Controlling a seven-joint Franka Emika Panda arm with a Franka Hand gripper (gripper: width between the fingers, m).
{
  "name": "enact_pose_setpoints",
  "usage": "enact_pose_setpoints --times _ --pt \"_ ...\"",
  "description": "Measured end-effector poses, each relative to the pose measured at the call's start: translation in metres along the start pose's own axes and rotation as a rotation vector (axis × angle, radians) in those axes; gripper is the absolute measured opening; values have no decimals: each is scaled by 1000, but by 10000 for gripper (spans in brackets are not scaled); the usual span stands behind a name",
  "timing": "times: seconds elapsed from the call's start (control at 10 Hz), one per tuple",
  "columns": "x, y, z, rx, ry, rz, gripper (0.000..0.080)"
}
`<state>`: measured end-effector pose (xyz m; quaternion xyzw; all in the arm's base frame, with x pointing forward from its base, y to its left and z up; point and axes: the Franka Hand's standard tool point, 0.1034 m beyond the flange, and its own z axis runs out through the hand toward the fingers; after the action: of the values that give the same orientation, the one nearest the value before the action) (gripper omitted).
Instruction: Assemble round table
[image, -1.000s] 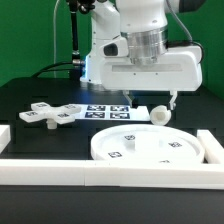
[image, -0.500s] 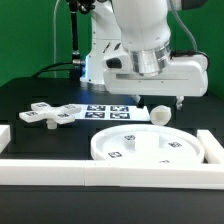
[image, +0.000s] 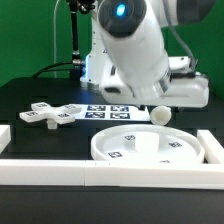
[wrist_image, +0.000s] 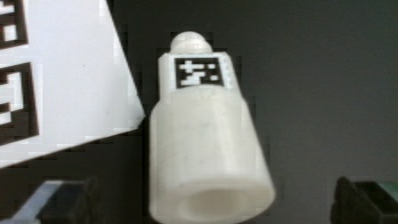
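The short white cylinder leg (wrist_image: 205, 140) lies on its side on the black table, with a square tag near its narrow tip. It also shows in the exterior view (image: 160, 115), just behind the large rimmed round disc (image: 148, 150). My gripper (wrist_image: 210, 202) is open and straddles the leg's wide end. One dark fingertip (wrist_image: 54, 200) stands on each side of the leg, clear of it. The cross-shaped foot piece (image: 50, 114) lies at the exterior view's left. In the exterior view the tilted hand hides the fingers.
The marker board (image: 108, 111) lies behind the disc and beside the leg; it also shows in the wrist view (wrist_image: 54, 90). Long white border bars run along the front (image: 100, 172) and the exterior view's right (image: 212, 148). The arm's body leans over the table's middle.
The arm has swung and tilted. The hand has moved toward the exterior view's right and come down over the lying leg. The parts have not moved.
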<state>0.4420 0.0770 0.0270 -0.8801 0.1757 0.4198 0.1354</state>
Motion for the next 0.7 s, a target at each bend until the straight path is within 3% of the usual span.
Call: enact_pose_setpoints --times 0.1,0.7 --pt "3 3 3 -3 -53 9 649" --pt "6 4 22 -15 -77 42 649"
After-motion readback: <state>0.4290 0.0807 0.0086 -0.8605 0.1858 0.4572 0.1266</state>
